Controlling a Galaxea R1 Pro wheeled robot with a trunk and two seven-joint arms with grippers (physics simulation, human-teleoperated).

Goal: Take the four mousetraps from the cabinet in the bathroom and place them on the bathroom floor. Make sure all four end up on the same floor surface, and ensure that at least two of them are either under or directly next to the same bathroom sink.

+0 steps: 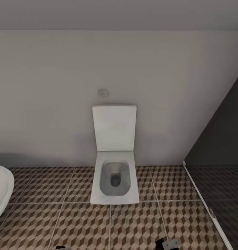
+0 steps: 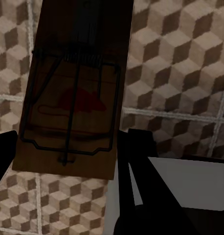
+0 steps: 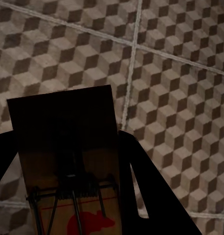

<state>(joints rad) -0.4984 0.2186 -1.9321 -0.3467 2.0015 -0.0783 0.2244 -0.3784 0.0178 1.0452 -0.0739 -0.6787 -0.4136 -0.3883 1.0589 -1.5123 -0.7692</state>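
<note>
Wrist views: each tool [image 2: 68,161] [image 3: 68,161] gripping a mousetrap [image 2: 73,93] [image 3: 68,147] above bathroom floor [image 3: 180,73].

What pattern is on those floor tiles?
A brown, beige and cream cube pattern on the bathroom floor, clearest in the right wrist view.

Toilet [image 1: 115,178]: square and white, sitting against the back wall, its lid [image 1: 114,127] standing upright — the grey bowl lying open.
Flush plate [image 1: 103,92]: small and pale, sitting on the wall just above the lid.
Wall [image 1: 46,97]: plain off-white, running across the whole back.
Sink [image 1: 1,189]: a curved white edge showing at the left.
Shower [image 1: 219,166]: dark glass enclosure standing at the right — a white sill running along its base.
</note>
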